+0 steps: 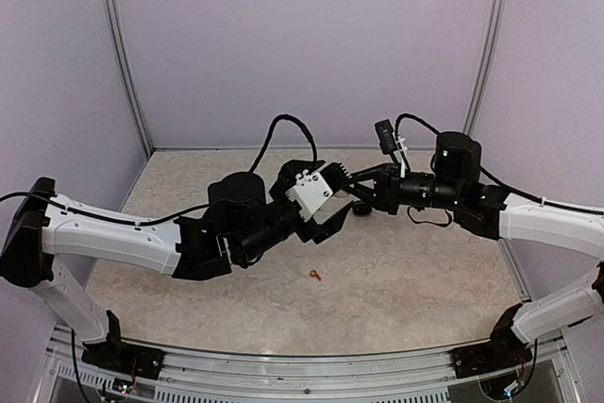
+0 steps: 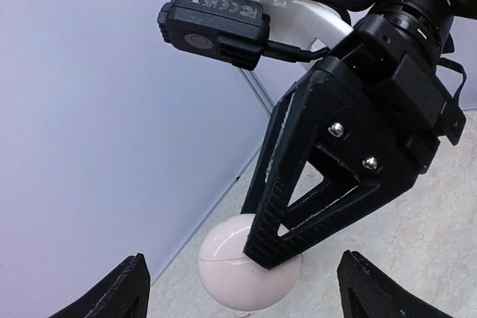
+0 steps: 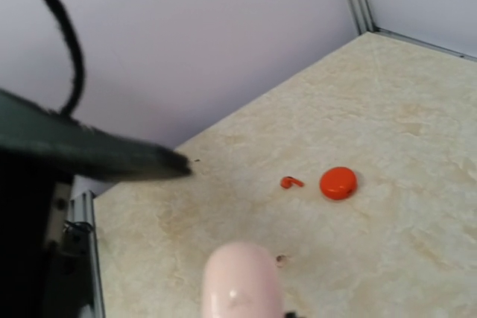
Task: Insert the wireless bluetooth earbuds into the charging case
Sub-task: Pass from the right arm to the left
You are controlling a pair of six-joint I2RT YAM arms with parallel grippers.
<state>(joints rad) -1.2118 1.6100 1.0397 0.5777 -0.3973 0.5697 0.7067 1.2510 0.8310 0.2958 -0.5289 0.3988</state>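
Observation:
A pale pink round charging case (image 2: 237, 282) hangs above the table with my right gripper (image 2: 282, 247) shut on it. My left gripper (image 2: 242, 258) stands open, its two fingertips wide apart on either side of the case and not touching it. In the right wrist view the same pink case (image 3: 242, 282) fills the bottom edge. Beyond it on the table lie one red-orange earbud (image 3: 291, 182) and an orange round case (image 3: 337, 182). From the top, both grippers meet mid-table, left (image 1: 332, 214) and right (image 1: 361, 203), with the orange earbud (image 1: 315, 276) in front of them.
Pale walls with metal corner posts (image 1: 125, 54) close in the table on three sides. The left arm's black finger (image 3: 112, 156) crosses the left of the right wrist view. A small dark speck (image 3: 280, 260) lies on the marbled tabletop (image 1: 425, 290).

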